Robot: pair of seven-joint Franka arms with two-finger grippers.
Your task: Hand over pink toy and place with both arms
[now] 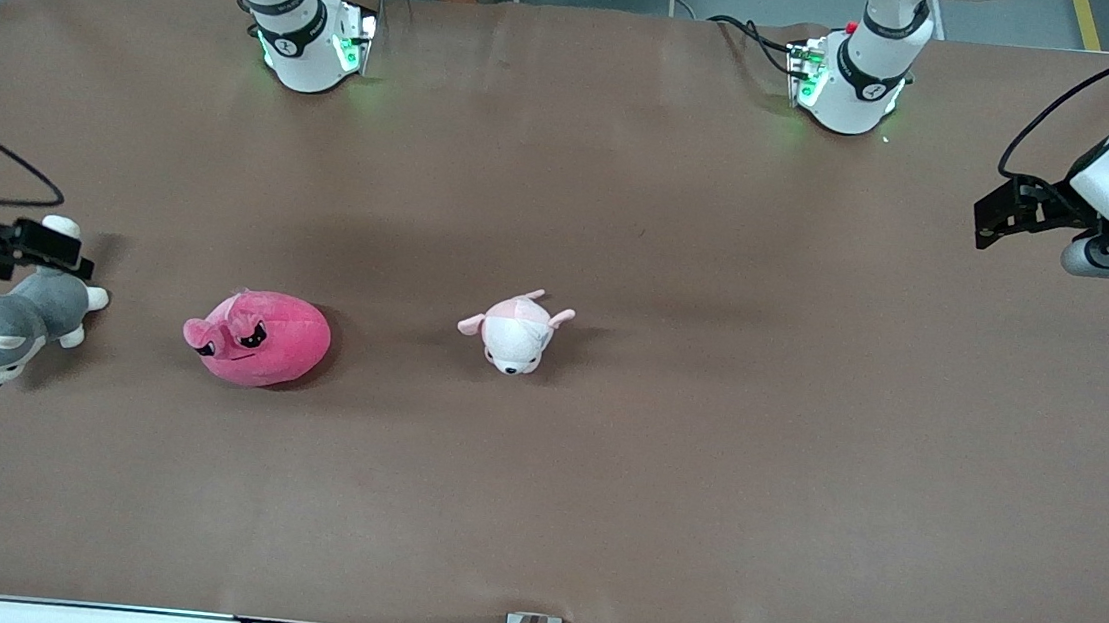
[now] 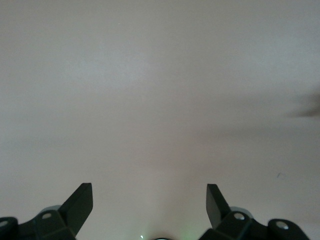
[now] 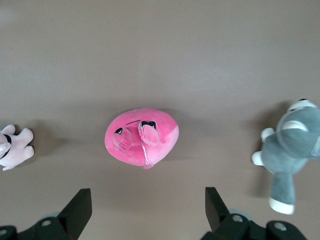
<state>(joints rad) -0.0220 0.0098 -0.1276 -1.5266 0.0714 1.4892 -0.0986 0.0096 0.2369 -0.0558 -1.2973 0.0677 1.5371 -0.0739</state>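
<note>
The pink toy point(image 1: 258, 338) lies on the brown table toward the right arm's end, its black angry eyes facing the front camera. It also shows in the right wrist view point(image 3: 142, 136), ahead of the open fingers. My right gripper point(image 1: 68, 251) is open and empty, up in the air over the grey-and-white plush dog point(image 1: 6, 322), beside the pink toy and apart from it. In its own view the right gripper point(image 3: 148, 200) has nothing between its fingers. My left gripper point(image 1: 991, 215) hangs open and empty over the left arm's end of the table. Its own view of the left gripper point(image 2: 150, 197) shows only bare table.
A small pale pink-and-white plush animal point(image 1: 515, 332) lies near the table's middle, beside the pink toy toward the left arm's end. It also shows in the right wrist view point(image 3: 14, 147), as does the grey dog point(image 3: 290, 155). The arm bases point(image 1: 312, 39) stand along the table edge farthest from the front camera.
</note>
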